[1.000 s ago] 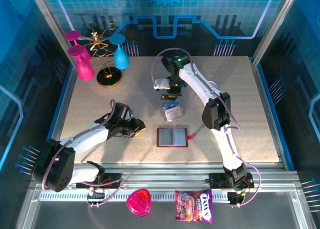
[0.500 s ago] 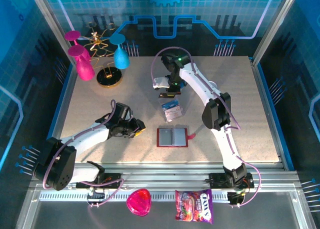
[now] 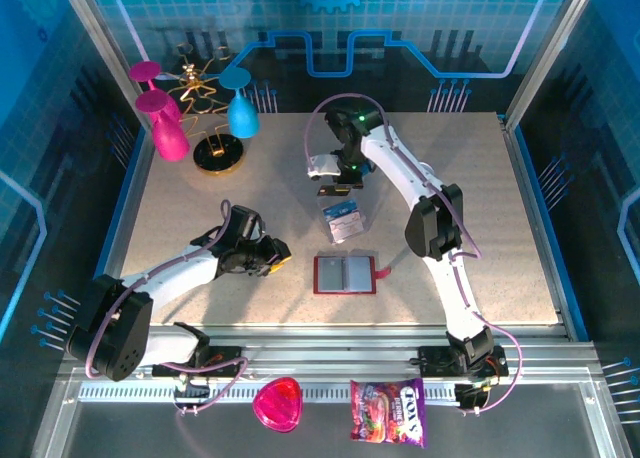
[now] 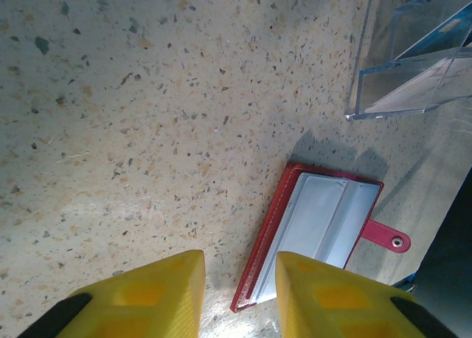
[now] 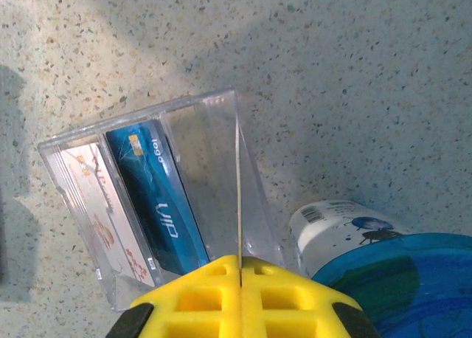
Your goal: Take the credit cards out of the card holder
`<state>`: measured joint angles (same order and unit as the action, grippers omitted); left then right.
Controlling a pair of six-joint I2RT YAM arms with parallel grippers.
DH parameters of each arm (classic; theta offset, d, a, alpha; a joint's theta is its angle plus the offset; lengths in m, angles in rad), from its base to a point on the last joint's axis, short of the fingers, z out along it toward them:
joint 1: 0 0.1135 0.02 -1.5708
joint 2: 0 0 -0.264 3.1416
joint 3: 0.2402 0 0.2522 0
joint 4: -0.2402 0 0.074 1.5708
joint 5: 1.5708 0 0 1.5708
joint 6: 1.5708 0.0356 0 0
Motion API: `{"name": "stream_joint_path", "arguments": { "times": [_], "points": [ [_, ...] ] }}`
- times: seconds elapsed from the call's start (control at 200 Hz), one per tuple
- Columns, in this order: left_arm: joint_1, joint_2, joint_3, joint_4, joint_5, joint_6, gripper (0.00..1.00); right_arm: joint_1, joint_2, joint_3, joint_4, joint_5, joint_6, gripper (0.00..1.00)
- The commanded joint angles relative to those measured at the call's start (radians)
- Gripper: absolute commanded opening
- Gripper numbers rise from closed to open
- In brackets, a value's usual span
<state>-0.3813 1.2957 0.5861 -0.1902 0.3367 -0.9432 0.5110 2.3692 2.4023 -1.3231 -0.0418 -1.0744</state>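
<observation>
The dark red card holder lies open on the table, its pale inner pockets facing up and its strap tab pointing right. My left gripper is open just left of the holder's near corner, with that corner in view between its fingers. My right gripper is shut on a thin credit card, seen edge-on above a clear plastic tray. A blue card and a pale pinkish-white card stand in that tray. From above, the right gripper hangs just beyond the tray.
A white and blue round container sits beside the tray. A gold stand with pink and blue glasses is at the far left. A pink heart-shaped dish and a candy bag lie in front of the table.
The right wrist has edged slightly to the far left above the tray, still holding the card. The left arm has not moved.
</observation>
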Motion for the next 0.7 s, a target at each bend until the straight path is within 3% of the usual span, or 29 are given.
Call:
{"name": "stream_joint_path", "arguments": {
  "times": [0.0, 0.695],
  "points": [
    [0.009, 0.008, 0.001, -0.011, 0.006, -0.007, 0.31, -0.019, 0.003, -0.018, -0.020, -0.030, -0.021, 0.00],
    [0.009, 0.013, -0.015, 0.019, 0.021, -0.017, 0.31, -0.037, -0.022, -0.073, -0.091, -0.059, 0.058, 0.00]
  ]
}}
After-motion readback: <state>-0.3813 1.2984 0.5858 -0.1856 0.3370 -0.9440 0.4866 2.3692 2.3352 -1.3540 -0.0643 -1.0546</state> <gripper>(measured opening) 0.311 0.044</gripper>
